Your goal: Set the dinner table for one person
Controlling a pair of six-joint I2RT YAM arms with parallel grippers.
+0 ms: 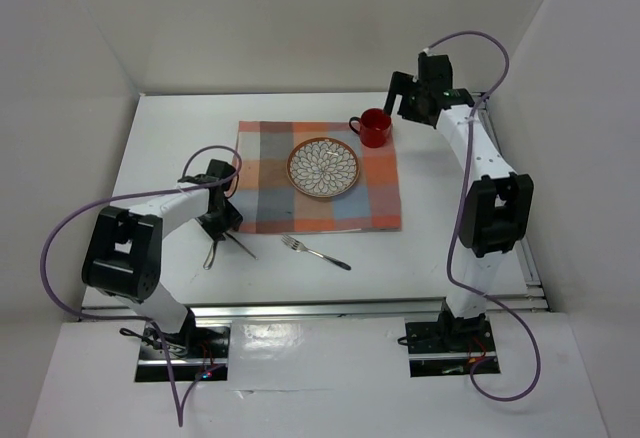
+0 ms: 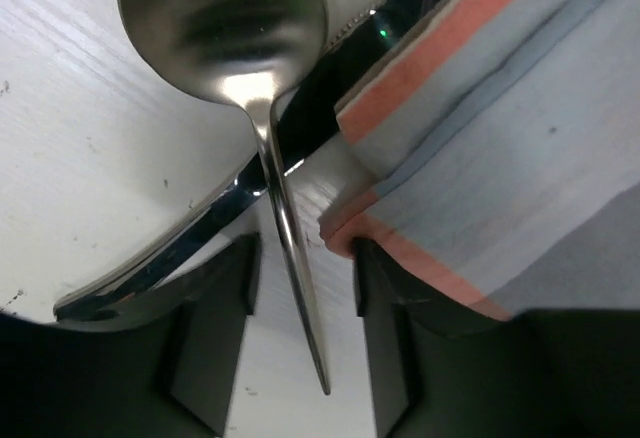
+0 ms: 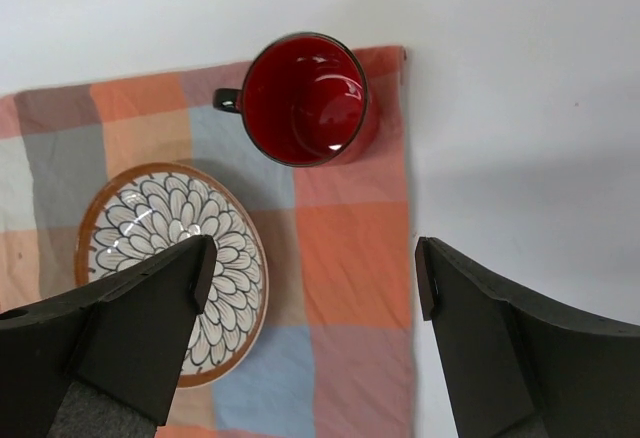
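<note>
The white dinner table carries a checked placemat with a flower-patterned plate in its middle and a red mug at its far right corner. My left gripper is low at the mat's near left corner. In the left wrist view it is open, with a spoon handle lying between the fingers and touching neither. A knife lies crossed under the spoon. My right gripper is open and empty, high above the mat's right side near the mug.
A fork lies on the table just in front of the placemat. The spoon and knife stick out toward the near edge. White walls enclose the table on three sides. An aluminium rail runs along the near edge.
</note>
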